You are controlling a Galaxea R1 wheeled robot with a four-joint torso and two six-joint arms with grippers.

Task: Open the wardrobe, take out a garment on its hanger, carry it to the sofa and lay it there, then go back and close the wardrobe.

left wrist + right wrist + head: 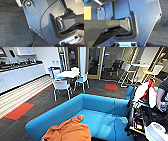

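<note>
Orange sweatshirt (68, 130) lies crumpled on the blue sofa (100, 108) seat, toward its near left end, partly draped over the front edge. Hanger not discernible in the folds. Judged: garment delivered; wardrobe closing remains. Both wrist views give robot structure over dark carpet (11, 25); cannot tell either gripper's finger state.

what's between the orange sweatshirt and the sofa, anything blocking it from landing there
Nothing visible. The garment already lies crumpled on the sofa, on the seat cushion near one arm, with no object between them.
</note>
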